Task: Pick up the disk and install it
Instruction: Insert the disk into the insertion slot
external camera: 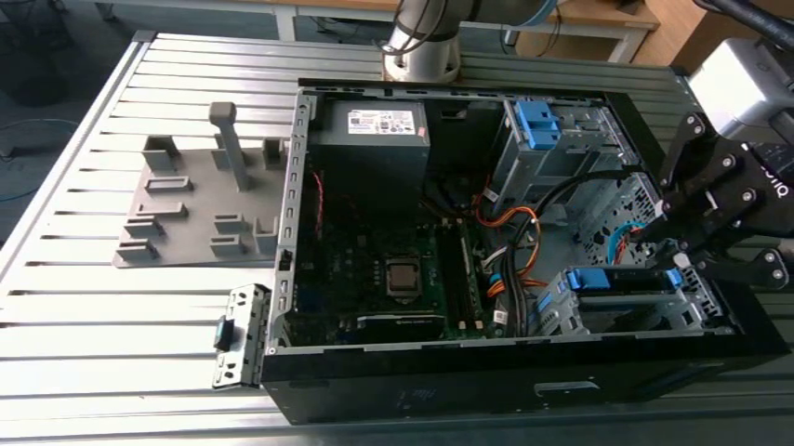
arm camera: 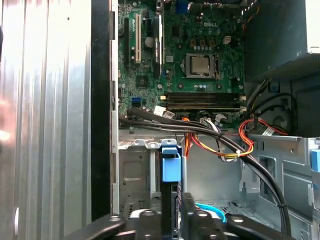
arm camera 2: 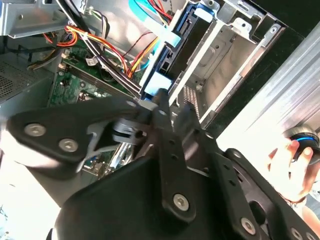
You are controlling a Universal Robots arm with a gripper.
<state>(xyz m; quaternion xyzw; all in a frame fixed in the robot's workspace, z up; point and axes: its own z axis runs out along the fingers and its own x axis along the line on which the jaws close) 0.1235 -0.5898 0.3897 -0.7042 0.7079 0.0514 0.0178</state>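
the disk [arm camera: 170, 170] stands on edge in the drive cage [external camera: 627, 305], in the corner of the open computer case [external camera: 372, 395] farthest from the grey power supply [external camera: 372, 139]. the gripper [arm camera: 172, 212] is above that cage, and its fingers [arm camera: 189, 212] are closing on either side of the disk's end. the case lies on a slatted metal surface [external camera: 125, 307], with a grey fixture [external camera: 199, 209] just beside it.

Blue-tab disk [external camera: 593, 280], green mobo [arm camera: 200, 30], blk case [external camera: 496, 390]
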